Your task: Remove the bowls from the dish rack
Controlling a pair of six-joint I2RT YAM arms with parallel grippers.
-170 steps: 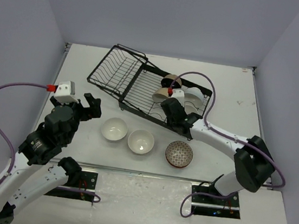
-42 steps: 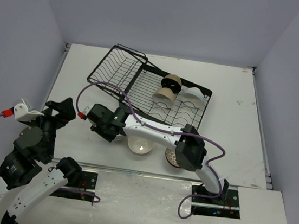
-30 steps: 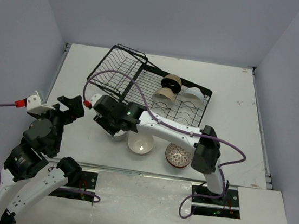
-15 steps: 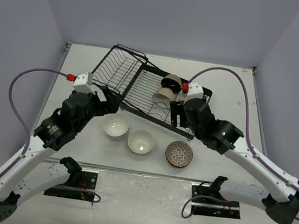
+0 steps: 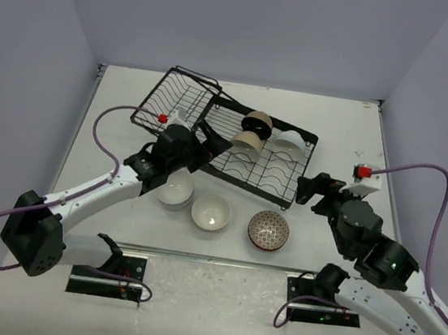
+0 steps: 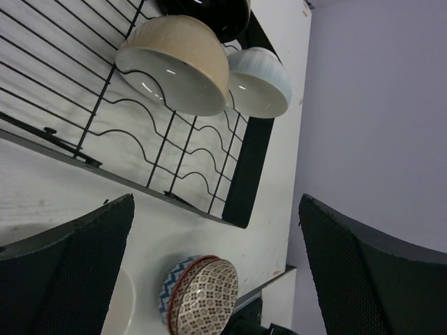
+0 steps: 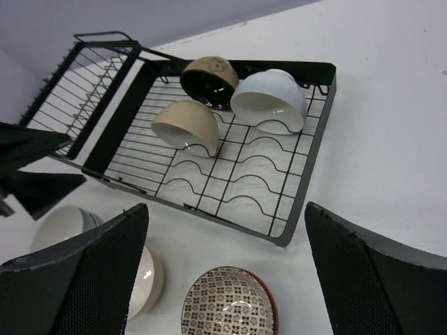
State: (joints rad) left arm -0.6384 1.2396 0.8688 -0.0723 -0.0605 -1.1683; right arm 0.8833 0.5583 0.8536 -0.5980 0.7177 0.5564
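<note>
Top view: unloaded bowls (image 5: 210,212) stand on the tabletop (image 5: 132,115), lower centre; three other bowls (image 5: 288,141) are left in the dish rack (image 5: 243,180), upper centre.

Left wrist view: left jaws gape wide, empty, facing the beige bowl (image 6: 178,63).

Right wrist view: right jaws likewise wide, empty.

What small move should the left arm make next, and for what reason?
Probably ease the left pincer forward to the beige bowl and close on its rim. The pincer is open and empty, and that bowl is the nearest of three left in the rack.
</note>
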